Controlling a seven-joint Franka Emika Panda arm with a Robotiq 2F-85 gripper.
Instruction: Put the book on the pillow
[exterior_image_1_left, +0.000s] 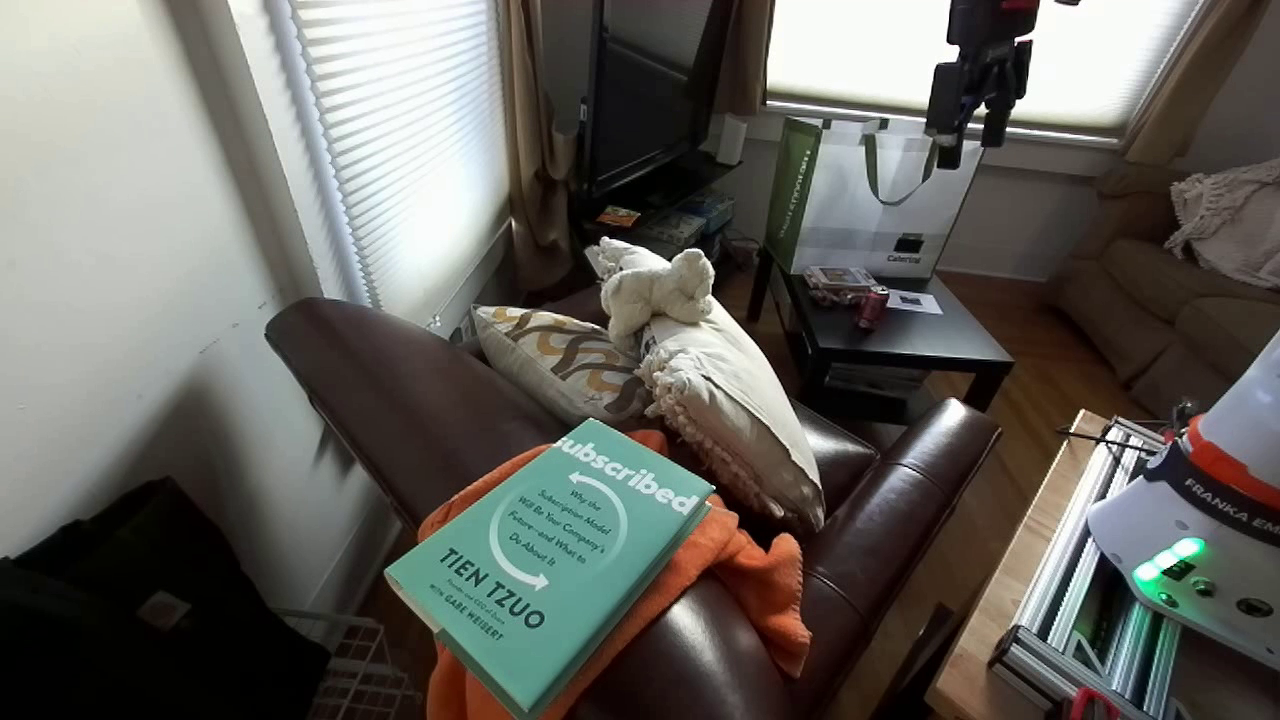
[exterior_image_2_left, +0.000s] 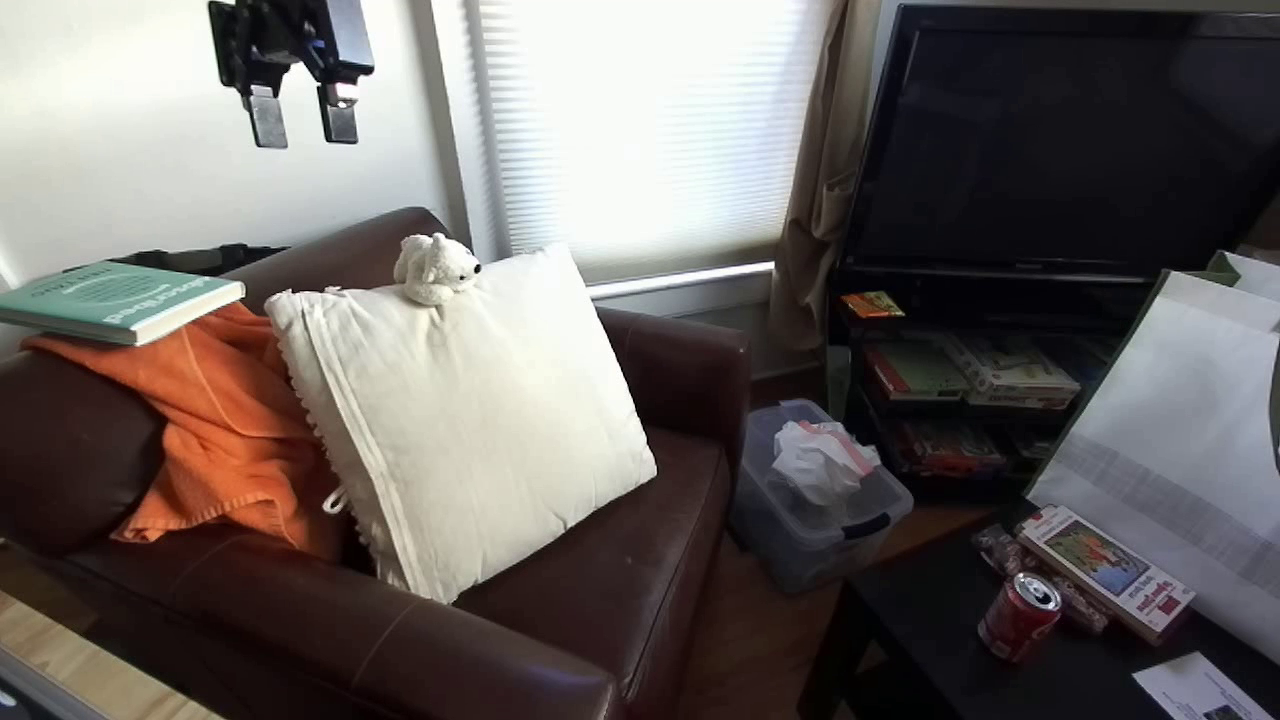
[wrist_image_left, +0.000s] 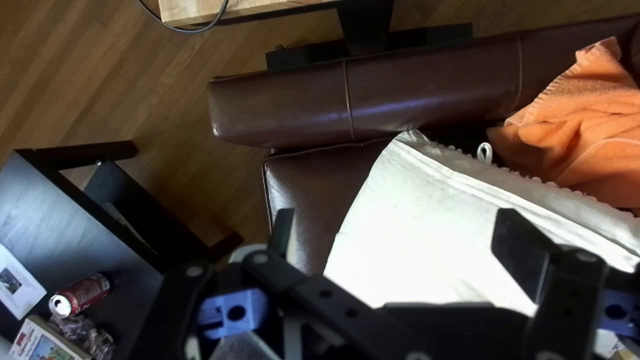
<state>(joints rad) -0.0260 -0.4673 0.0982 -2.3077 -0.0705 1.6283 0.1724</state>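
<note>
A teal hardcover book (exterior_image_1_left: 570, 560) lies on an orange cloth over the back of a brown leather armchair; it also shows in an exterior view (exterior_image_2_left: 110, 300). It is out of the wrist view. A large cream pillow (exterior_image_2_left: 480, 420) leans tilted in the seat; it also shows in an exterior view (exterior_image_1_left: 740, 400) and the wrist view (wrist_image_left: 430, 220). A smaller patterned pillow (exterior_image_1_left: 560, 360) is behind it. My gripper (exterior_image_1_left: 970, 145) is high above the chair, open and empty, in both exterior views (exterior_image_2_left: 304, 128). In the wrist view its fingers (wrist_image_left: 395, 225) are wide apart above the cream pillow.
A white plush toy (exterior_image_1_left: 655, 290) sits on the cream pillow's top edge (exterior_image_2_left: 435, 270). The orange cloth (exterior_image_2_left: 230, 430) hangs beside the pillow. A black low table (exterior_image_1_left: 900, 340) holds a paper bag (exterior_image_1_left: 870, 200) and a red can (exterior_image_2_left: 1018, 618). The chair's armrest (wrist_image_left: 370, 100) borders the seat.
</note>
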